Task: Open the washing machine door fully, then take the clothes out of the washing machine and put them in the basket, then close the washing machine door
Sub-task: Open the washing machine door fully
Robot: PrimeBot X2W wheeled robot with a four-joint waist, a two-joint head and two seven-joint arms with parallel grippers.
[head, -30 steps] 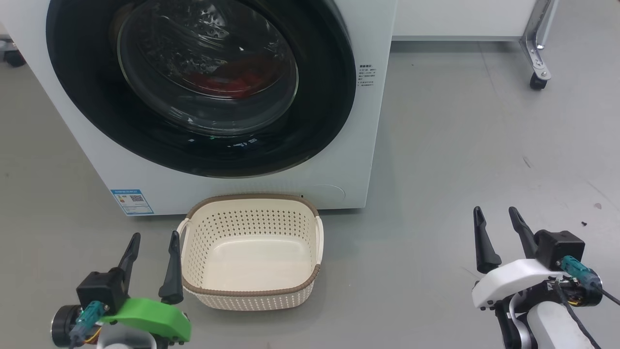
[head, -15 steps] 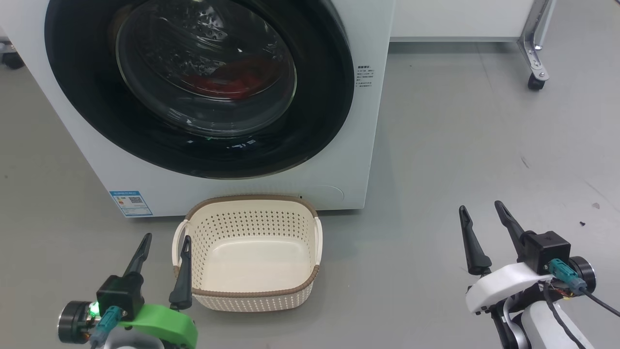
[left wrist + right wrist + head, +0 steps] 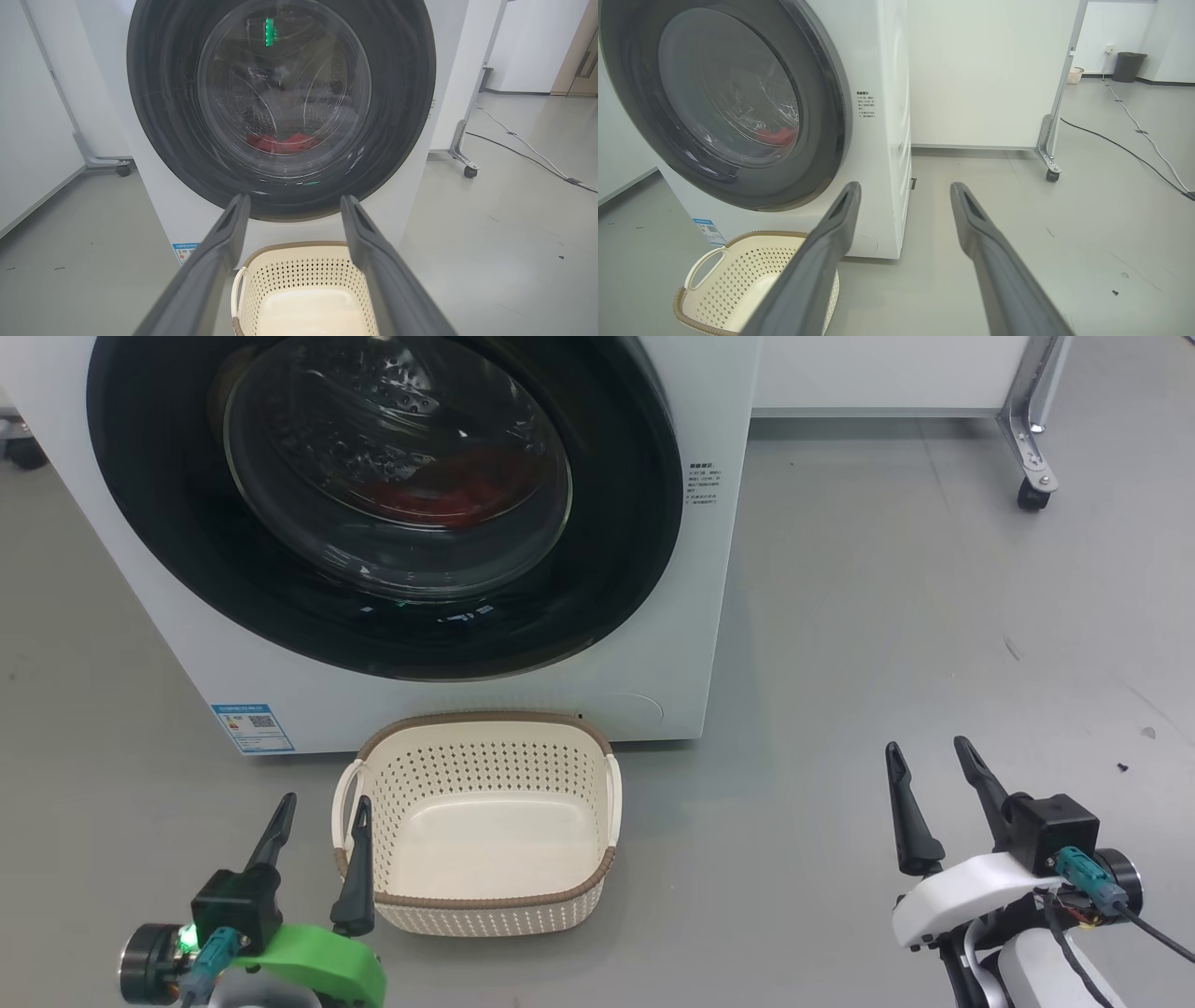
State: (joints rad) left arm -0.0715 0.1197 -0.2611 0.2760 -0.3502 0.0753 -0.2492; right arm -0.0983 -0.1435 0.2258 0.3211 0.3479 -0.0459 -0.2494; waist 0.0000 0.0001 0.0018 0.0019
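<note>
Washing machine [image 3: 308,709] standing upright: big white front-loader, front facing forward.

Washing machine door [image 3: 387,551] lying flush against front, appearing shut. Wide glossy black rim ringing bulging clear glass, reflections playing across it.

Clothes [image 3: 429,495] lying low inside washing machine, showing through glass as bright red patch, details blurring.

Basket [image 3: 485,918] sitting upright just in front of washing machine, below door. Cream, perforated walls, brown woven-look rim, bare bottom showing.

Washing machine [image 3: 714,616] front: small blue sticker [image 3: 253,727] with a QR code, low left; black print block [image 3: 704,483] right of door [image 3: 616,551]. Neither legible.
</note>
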